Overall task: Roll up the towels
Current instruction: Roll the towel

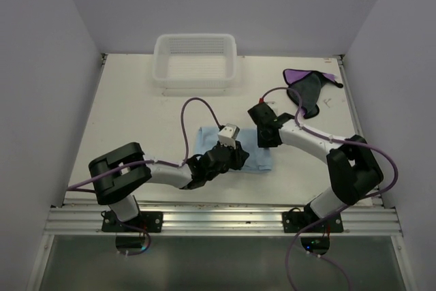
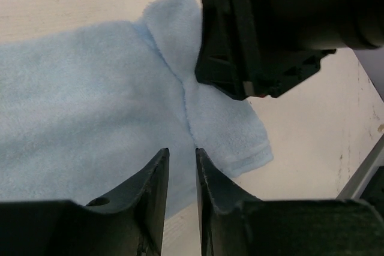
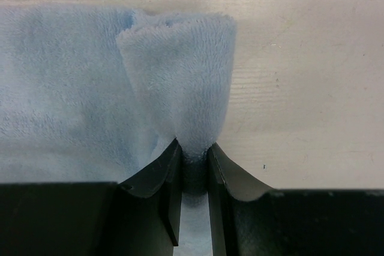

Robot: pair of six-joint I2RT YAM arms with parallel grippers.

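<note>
Item: table [image 1: 136, 114], pale top, seen from above. White basket [image 1: 195, 59], mesh-walled, at the 12 o'clock edge. Purple towel [image 1: 308, 86], crumpled with its dark side uppermost and purple showing along the rim, at about 2 o'clock, close beside the right arm. Light blue towel [image 1: 204, 138], spread just toward 6 o'clock of the table's middle, partly covered by both arms. Right gripper [image 3: 193, 148], reaching in from 4 o'clock, stands at the towel's 3 o'clock end. Its fingers are pinched tight on a raised fold of the light blue towel [image 3: 60, 88], which stands up between them as a rounded loop while the rest lies flat to the left. Left gripper [image 2: 182, 159], reaching in from 8 o'clock, is over the towel's 6 o'clock side, close beside the right gripper. Its fingers are drawn nearly together with a slim gap between them, and the tips hover above the light blue towel [image 2: 90, 88]. No cloth is nipped between them. In the left wrist view the black body of the right gripper [image 2: 270, 28] sits at 1 o'clock, over the towel's corner.
</note>
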